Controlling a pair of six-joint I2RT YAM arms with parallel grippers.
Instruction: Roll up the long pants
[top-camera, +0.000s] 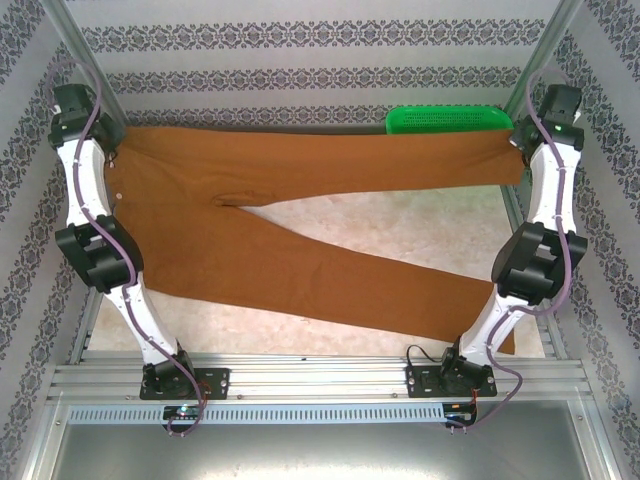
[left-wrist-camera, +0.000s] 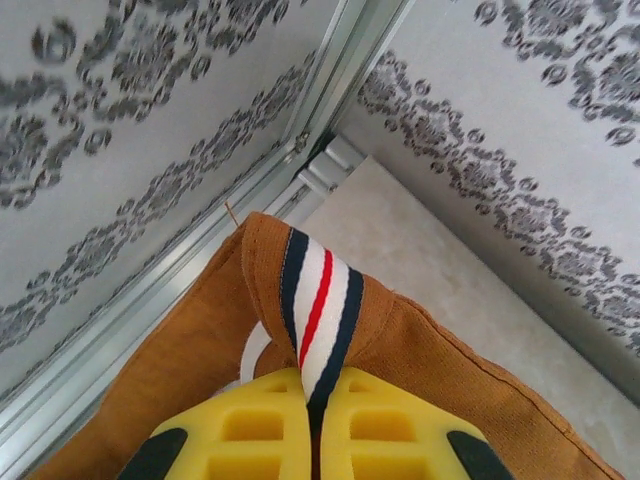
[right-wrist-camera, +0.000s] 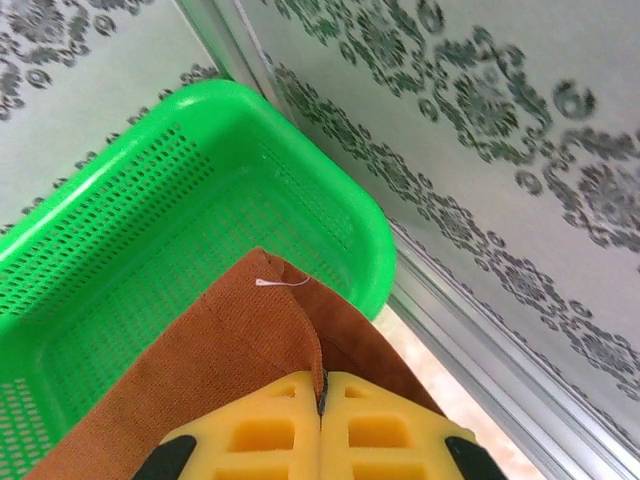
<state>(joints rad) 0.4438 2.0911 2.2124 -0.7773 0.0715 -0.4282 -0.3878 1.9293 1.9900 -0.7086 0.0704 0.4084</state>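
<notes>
Pants (top-camera: 300, 200) were spread out, their far side held up off the table (top-camera: 400, 225) between the two grippers, waist at the left, both legs running right. The far leg ran straight along the back edge. The near leg slanted toward the front right corner, its hem passing under the right arm's base. The two legs parted at the crotch, left of centre, with bare table between them.

Left gripper (top-camera: 110, 155) stood at the far left corner. In the left wrist view its yellow fingers (left-wrist-camera: 250, 420) were closed together on the waistband, pinching a striped band (left-wrist-camera: 315, 300) of navy, white and red. Brown cloth (left-wrist-camera: 440, 370) was bunched on either side of the band.

Right gripper (top-camera: 520, 140) stood at the far right corner. In the right wrist view its fingers (right-wrist-camera: 260, 430) were clenched on the hem of the far leg (right-wrist-camera: 220, 370), with a fold of cloth caught between them. A short pale thread (right-wrist-camera: 280, 283) hung loose at the hem corner.

A green basket (top-camera: 445, 120) sat against the back wall, just behind the far leg's end. In the right wrist view the held hem lay over the basket's perforated floor (right-wrist-camera: 150, 250).
</notes>
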